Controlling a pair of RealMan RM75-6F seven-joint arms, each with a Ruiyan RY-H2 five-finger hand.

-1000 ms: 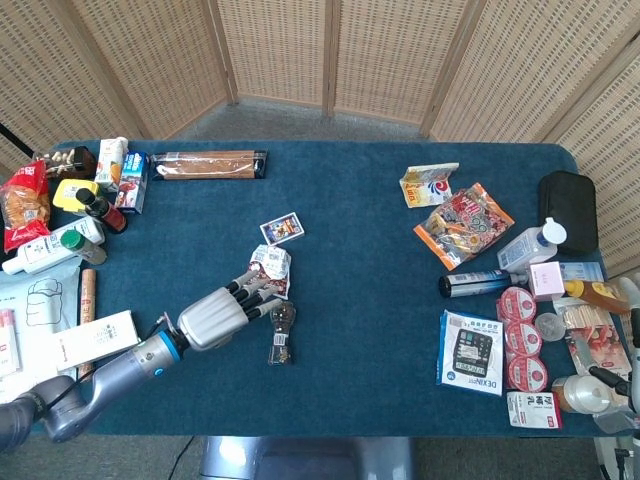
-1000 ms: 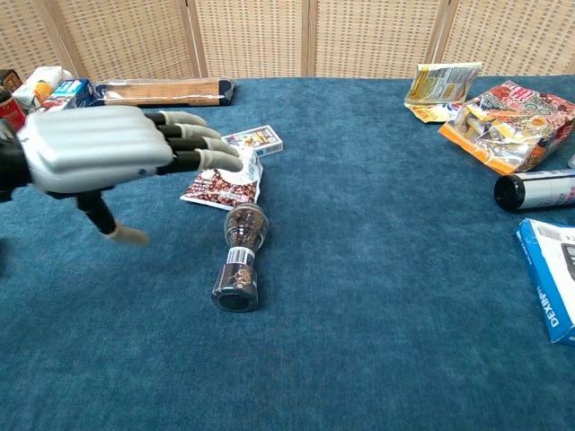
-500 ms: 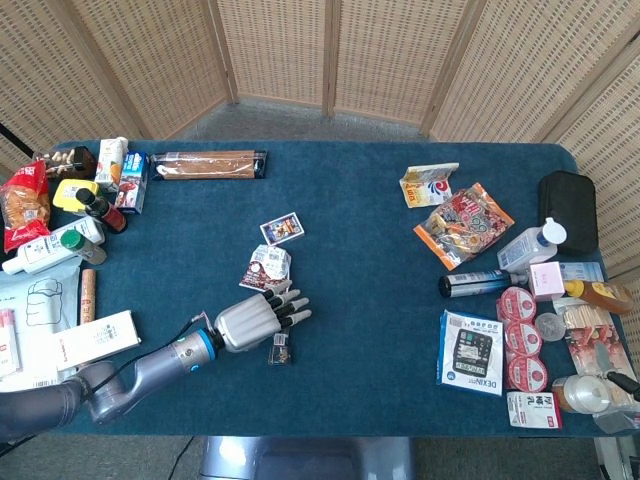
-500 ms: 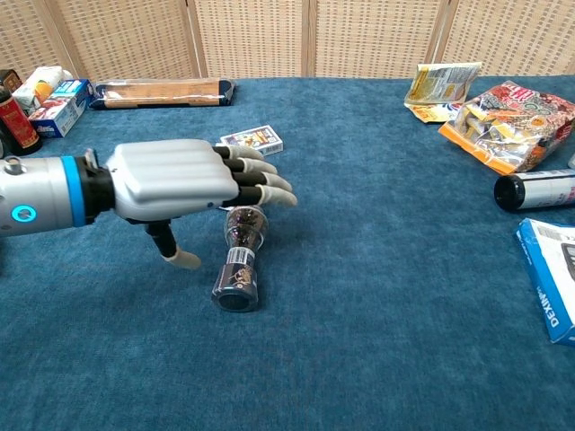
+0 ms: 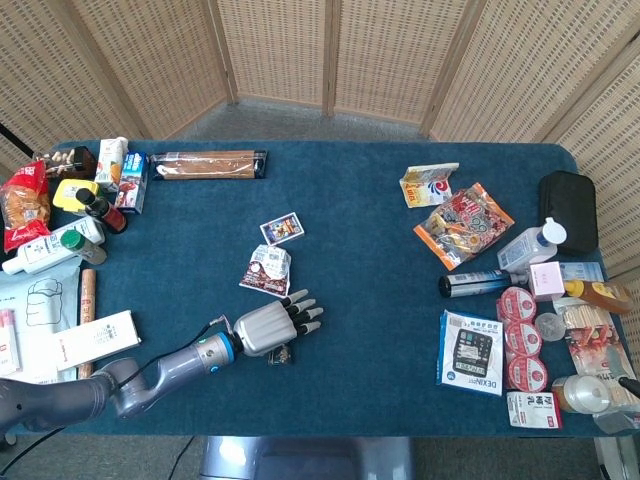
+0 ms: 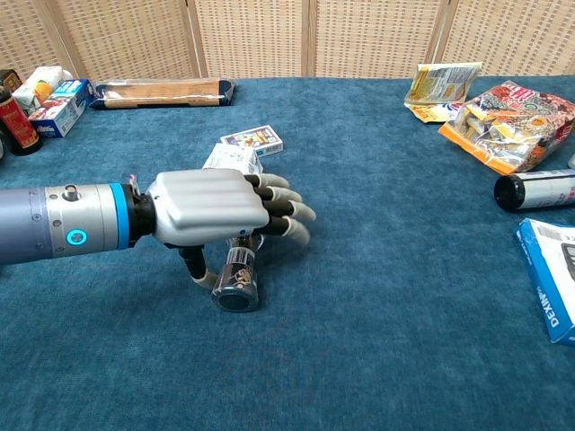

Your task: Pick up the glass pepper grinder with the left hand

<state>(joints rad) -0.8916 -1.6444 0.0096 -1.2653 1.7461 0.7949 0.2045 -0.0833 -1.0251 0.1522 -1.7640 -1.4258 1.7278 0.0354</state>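
Note:
The glass pepper grinder (image 6: pixel 236 285) lies on its side on the blue table cloth, its dark base toward the front edge and its peppercorn-filled bulb hidden under my left hand. In the head view only the grinder's base end (image 5: pixel 281 353) shows. My left hand (image 6: pixel 216 208) hovers palm down right over the grinder, with its fingers stretched out past it to the right and not wrapped around it. The thumb (image 6: pixel 202 276) hangs down next to the left side of the base. The same left hand (image 5: pixel 270 328) shows in the head view. My right hand is not visible.
A coffee sachet (image 5: pixel 268 268) and a small card box (image 5: pixel 282 229) lie just behind the hand. Bottles and cartons (image 5: pixel 90 205) crowd the left edge. Snack bags (image 5: pixel 462 225), a dark can (image 6: pixel 537 189) and a boxed calculator (image 5: pixel 471 352) are on the right.
My left hand has moved right and down, from beside the sachet to directly over the grinder, now covering its bulb. The thumb has come down next to the base. The grinder has not moved.

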